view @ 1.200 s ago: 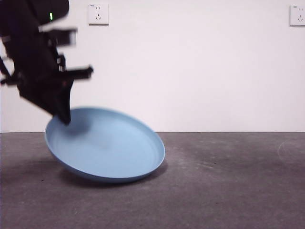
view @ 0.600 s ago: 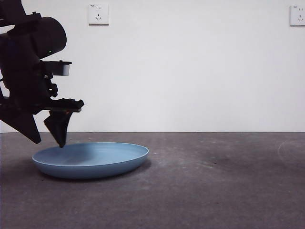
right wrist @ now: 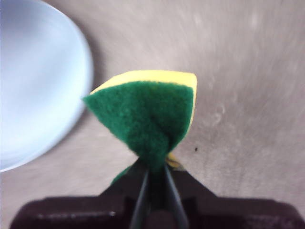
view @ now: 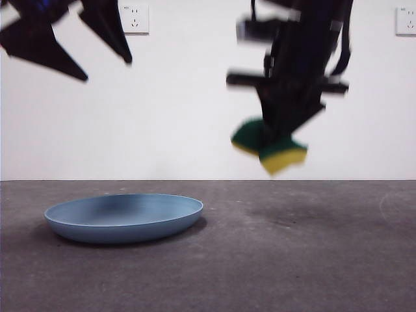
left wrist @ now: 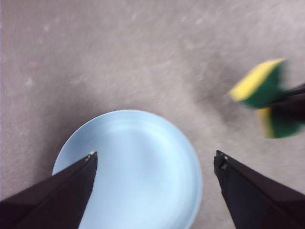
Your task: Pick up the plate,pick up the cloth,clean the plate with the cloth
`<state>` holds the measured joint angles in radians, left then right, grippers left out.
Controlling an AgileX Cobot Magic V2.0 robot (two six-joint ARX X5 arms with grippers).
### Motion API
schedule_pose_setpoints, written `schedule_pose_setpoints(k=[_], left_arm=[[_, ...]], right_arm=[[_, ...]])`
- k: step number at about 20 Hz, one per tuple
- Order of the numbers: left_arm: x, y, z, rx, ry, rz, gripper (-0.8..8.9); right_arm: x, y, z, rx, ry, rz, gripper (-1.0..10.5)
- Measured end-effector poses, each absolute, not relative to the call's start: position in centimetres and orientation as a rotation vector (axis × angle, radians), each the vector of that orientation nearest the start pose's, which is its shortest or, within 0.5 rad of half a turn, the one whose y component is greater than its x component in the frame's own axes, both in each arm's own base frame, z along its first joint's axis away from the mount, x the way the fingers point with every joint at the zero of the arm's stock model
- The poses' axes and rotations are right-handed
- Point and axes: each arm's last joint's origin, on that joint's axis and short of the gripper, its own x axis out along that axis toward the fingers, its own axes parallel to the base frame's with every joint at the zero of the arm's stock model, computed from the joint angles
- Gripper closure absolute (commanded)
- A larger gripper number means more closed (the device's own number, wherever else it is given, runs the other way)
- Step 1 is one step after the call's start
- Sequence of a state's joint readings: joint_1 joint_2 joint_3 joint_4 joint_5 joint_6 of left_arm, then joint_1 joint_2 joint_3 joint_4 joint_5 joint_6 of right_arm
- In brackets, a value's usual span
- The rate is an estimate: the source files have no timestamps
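sponge in my right claw, plate lying free

my right claw (right wrist: 153, 179) is pinched tight on the small yellow sponge block with its dark green scouring face (right wrist: 147, 114), carried in the air well above the grey tabletop (view: 312, 260) and off to one side of the plate. my left claw (left wrist: 155, 162) hangs spread wide and empty, high over the large shallow light blue round plate (view: 123, 218), which lies flat on the tabletop. i judge the sponge pickup done and the plate unheld. next, my right claw must lower the sponge to the tabletop and let it go.
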<state>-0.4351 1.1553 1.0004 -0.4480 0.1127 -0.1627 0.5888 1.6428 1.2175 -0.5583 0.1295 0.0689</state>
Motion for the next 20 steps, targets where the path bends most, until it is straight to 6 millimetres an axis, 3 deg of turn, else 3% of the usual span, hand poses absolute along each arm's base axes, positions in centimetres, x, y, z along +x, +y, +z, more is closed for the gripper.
schedule_pose_setpoints(k=[3, 5, 8, 12, 15, 18, 20], left_arm=[[19.9, -10.2, 32.7, -0.065, 0.606, -0.508, 4.04], [19.2, -10.0, 33.1, -0.071, 0.597, -0.513, 4.04], [19.0, -9.9, 32.9, -0.065, 0.622, -0.505, 4.04], [19.0, -9.8, 32.8, -0.063, 0.629, -0.501, 4.04], [19.0, -9.8, 32.8, -0.063, 0.628, -0.5, 4.05], [19.0, -9.8, 32.8, -0.055, 0.623, -0.471, 4.05], [19.1, -9.7, 32.8, -0.047, 0.619, -0.447, 4.13]], right_arm=[[30.0, 18.7, 20.2, -0.25, 1.078, 0.42, 9.3], [30.5, 18.8, 18.4, -0.233, 1.144, 0.429, 7.6], [30.7, 18.8, 17.7, -0.229, 1.165, 0.419, 4.0], [30.7, 18.8, 17.8, -0.226, 1.165, 0.416, 3.5], [30.4, 18.6, 18.9, -0.217, 1.14, 0.42, 3.5], [29.4, 18.0, 22.2, -0.187, 1.06, 0.432, 3.5], [28.0, 17.3, 24.9, -0.17, 1.008, 0.443, 4.5]])
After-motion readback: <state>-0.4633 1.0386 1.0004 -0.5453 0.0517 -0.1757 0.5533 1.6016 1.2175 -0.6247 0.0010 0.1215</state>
